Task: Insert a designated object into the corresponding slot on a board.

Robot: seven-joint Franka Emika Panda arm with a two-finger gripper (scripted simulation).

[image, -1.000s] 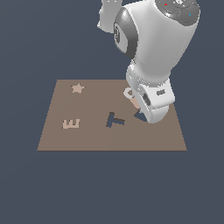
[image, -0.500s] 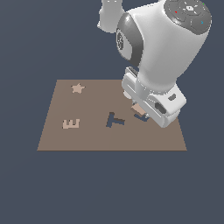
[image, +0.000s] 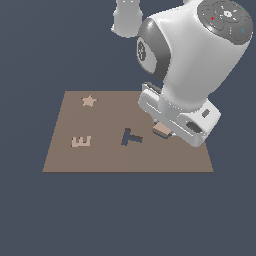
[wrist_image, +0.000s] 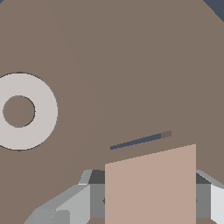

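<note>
Wrist view: the tan block (wrist_image: 150,186) fills the near edge, with grey jaw bodies showing at its two sides.
Jaws: closed on the block's two flanks as far as the wrist view shows; the gripper (image: 162,131) carries it low over the board.
Block: square, flat-topped, edges slightly skewed; no long axis to speak of.
Slot: only a thin dark-blue sliver (wrist_image: 135,141) shows just past the block's far edge, so the rest appears to lie under the block.
Key relation: my guess is the block sits almost over the slot, needing mainly descent and yaw matching.
Ring: white ring (wrist_image: 19,111) lies on the board (image: 57,145), well apart.
Exterior view: dark T-shaped hole (image: 131,137) at nine o'clock of the gripper; letter E (image: 81,142) and star (image: 89,101) farther off.
</note>
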